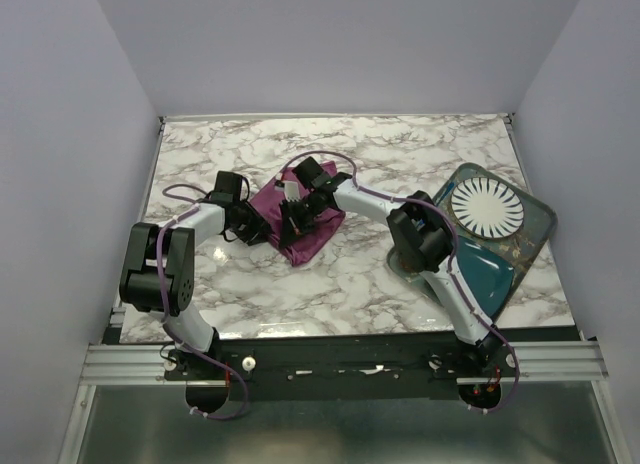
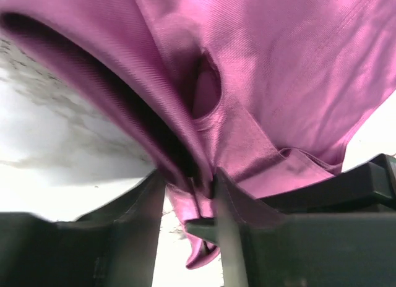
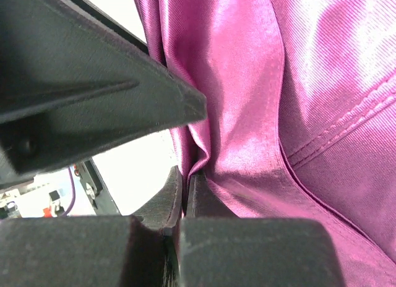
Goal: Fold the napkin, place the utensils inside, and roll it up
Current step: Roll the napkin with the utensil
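Napkin (image 1: 305,234) lies bunched on the marble table (image 1: 420,154), pinched from one side.
The left claw (image 2: 189,188) is closing on a thick hanging fold of the plum cloth, which fills the gap between its fingers (image 2: 143,211) and billows above and ahead of them. The right claw (image 3: 184,191) has its tips pressed together on a thin crease of the same fabric. Both claws sit just beside each other at the crumpled heap. A white plate (image 1: 487,209) on a teal mat (image 1: 500,274) lies well apart from the right claw, on its outer side.
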